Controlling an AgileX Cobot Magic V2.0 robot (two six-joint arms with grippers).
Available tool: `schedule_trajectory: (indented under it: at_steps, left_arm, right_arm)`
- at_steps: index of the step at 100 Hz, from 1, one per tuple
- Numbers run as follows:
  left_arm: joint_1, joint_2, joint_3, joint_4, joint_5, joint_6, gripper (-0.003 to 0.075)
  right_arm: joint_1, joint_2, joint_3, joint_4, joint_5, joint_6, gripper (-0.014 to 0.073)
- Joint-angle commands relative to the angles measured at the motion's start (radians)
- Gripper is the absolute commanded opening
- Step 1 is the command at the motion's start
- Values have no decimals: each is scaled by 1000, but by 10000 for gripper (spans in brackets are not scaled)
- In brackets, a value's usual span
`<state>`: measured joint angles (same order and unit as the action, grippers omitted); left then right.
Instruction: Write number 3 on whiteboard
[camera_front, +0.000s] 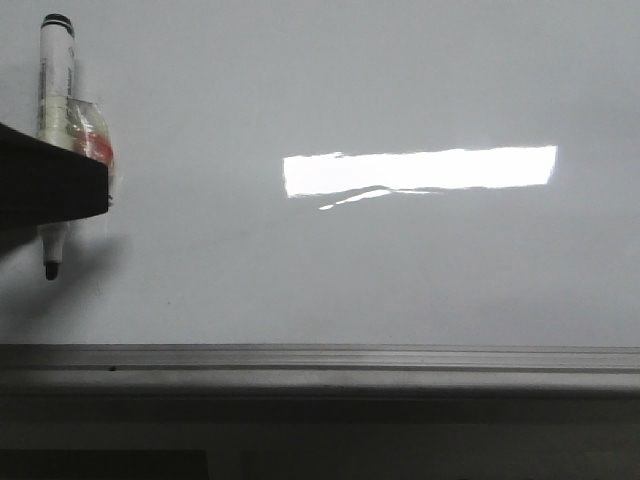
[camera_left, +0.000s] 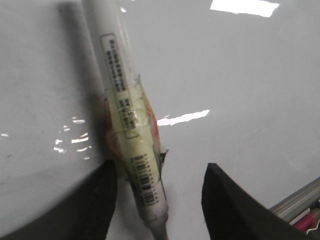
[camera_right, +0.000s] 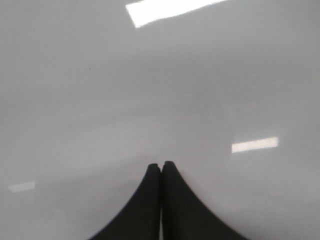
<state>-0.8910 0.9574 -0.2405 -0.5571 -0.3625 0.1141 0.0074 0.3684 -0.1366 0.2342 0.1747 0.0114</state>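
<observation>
The whiteboard (camera_front: 350, 270) fills the front view, with a bright rectangular glare (camera_front: 420, 170). No dark stroke of a number 3 shows on it in any view. A white marker (camera_front: 57, 90) stands upright at the far left, its dark tip (camera_front: 50, 268) pointing down close to the board. In the left wrist view the marker (camera_left: 131, 150) is between the fingers of my left gripper (camera_left: 160, 170). The jaws stand wide apart. My right gripper (camera_right: 161, 165) is shut and empty over bare board.
A grey metal ledge (camera_front: 320, 362) runs along the board's bottom edge. It also shows in the left wrist view (camera_left: 295, 202), with a pink-red object (camera_left: 310, 220) lying in it. My left gripper's dark finger (camera_front: 50, 185) juts in from the left edge.
</observation>
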Motion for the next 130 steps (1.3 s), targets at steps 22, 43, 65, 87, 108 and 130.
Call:
schedule_trajectory:
  at_steps: [22,43,65,87,108,130]
  left_arm:
    - [-3,54,-26,-105,-69,-1,-17]
    - [-3,52,-26,98,-65,1,-20]
    - [-3,48,-51,433,-62,1,-20]
    - [-3,48,-65,734,-79,1,-20]
    - [-3,48,-65,914,-79,1,-20]
    - [-3,48,-65,1002,-79,1,-20]
  right_arm:
    - [1,15,-56,0,-16,-2,-64]
    - [73,25,-158,0,101,-24,-64]
    - [349,161,-247,4,97,-84,-64]
    - [709,364,-330,4,-37,-232,-20]
    - [944,515,-445,4,-78,-249,396]
    - [983,631,-532,4,-116,-249,361]
